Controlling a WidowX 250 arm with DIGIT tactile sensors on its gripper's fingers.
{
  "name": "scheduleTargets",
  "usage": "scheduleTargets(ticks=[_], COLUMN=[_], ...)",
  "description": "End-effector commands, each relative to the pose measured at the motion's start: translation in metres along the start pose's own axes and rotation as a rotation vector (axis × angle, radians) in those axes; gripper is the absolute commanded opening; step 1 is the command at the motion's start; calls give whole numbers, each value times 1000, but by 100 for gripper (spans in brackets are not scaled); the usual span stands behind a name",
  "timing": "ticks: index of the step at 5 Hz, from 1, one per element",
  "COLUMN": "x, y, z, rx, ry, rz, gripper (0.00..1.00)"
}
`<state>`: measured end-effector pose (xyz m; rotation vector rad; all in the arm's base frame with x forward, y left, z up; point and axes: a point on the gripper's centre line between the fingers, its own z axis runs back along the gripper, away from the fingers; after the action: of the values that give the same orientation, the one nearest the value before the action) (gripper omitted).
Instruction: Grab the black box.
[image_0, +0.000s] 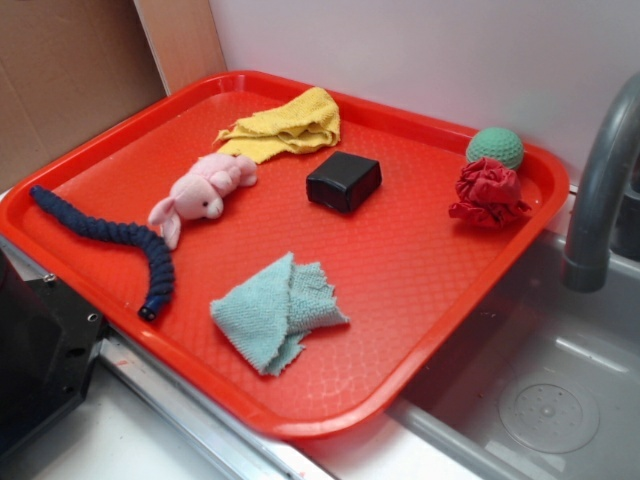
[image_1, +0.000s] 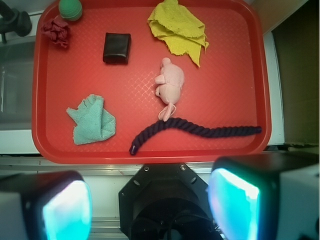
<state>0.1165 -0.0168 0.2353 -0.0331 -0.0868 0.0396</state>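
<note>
Hovering high with fingers (image_1: 65, 205) spread apart, the gripper (image_1: 150, 207) has yet to approach — next it should likely descend over the black box (image_1: 117, 48).

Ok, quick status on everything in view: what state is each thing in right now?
black box: flat on the tray, untouched
hand: open, empty, off the tray's near edge
yellow cloth: crumpled
teal cloth: folded loosely
pink bunny: lying down, touching the worm
blue worm: stretched out, curved
red cloth: bunched beside the green ball
</note>
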Motion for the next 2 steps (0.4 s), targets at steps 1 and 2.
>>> scheduleTargets(ticks=[1,2], x=[0,29], y=[0,8], z=[0,-52], rx=[0,7], ry=[0,-41], rz=[0,123], gripper=[100,100])
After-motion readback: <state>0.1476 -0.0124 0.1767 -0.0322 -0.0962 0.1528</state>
